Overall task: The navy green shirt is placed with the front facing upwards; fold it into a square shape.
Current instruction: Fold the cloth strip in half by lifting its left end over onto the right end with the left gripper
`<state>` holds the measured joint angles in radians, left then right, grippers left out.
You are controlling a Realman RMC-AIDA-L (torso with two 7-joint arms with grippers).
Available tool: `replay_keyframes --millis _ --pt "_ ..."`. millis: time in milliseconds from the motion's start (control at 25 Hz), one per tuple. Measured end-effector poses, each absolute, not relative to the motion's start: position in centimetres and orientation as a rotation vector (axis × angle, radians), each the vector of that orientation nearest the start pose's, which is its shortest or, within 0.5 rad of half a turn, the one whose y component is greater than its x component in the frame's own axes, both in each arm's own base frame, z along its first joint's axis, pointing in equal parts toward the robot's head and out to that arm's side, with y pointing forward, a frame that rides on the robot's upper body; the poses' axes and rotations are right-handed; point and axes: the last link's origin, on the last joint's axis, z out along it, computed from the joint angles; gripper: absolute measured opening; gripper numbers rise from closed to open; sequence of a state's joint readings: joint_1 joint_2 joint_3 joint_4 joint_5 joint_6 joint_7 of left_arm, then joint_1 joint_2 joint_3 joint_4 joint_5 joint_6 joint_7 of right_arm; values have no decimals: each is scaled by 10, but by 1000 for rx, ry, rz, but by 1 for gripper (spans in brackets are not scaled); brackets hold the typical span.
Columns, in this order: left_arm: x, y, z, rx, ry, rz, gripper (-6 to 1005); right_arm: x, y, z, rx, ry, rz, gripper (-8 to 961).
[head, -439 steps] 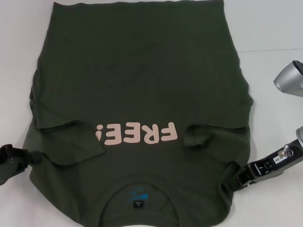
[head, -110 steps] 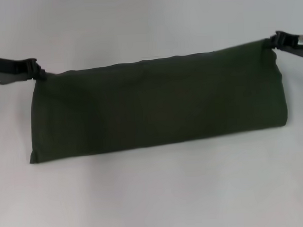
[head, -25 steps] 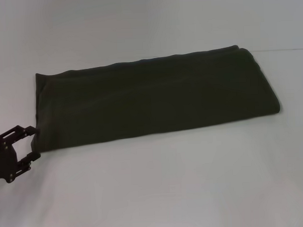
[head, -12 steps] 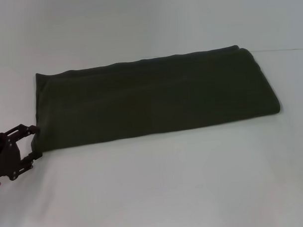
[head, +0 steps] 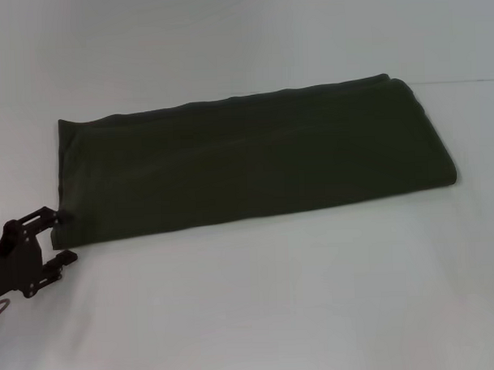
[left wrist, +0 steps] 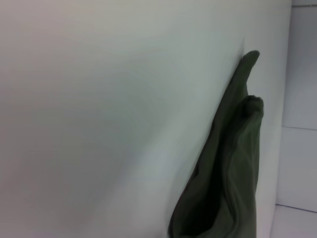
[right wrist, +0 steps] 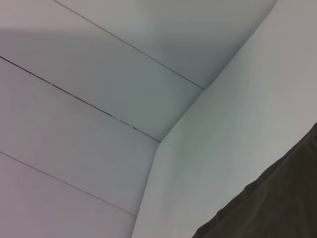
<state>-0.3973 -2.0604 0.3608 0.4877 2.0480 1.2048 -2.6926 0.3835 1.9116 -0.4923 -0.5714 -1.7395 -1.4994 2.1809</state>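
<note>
At the near left corner of the navy green shirt, your left gripper has dropped a little lower and slightly away over the last second, and its fingers stand apart with nothing between them. A moment ago they bracketed the corner more closely; now only the upper one sits touching or just beside the cloth edge, so no grip has been taken there. The shirt itself has not shifted: it lies flat on the table as a long, narrow band running across the middle, its lettering folded out of sight. Your right gripper, which showed at the right border earlier, is gone from the head view, and its wrist camera catches only a strip of dark cloth and the wall. Judging from the shape, the lengthwise folds are done and one crosswise fold is left to make the square.
</note>
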Motion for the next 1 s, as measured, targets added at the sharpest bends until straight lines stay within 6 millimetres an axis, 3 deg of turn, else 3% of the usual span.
replay_keyframes --millis 1000 --pt "-369 331 12 1372 2927 1299 705 341 318 108 -1838 1710 1219 912"
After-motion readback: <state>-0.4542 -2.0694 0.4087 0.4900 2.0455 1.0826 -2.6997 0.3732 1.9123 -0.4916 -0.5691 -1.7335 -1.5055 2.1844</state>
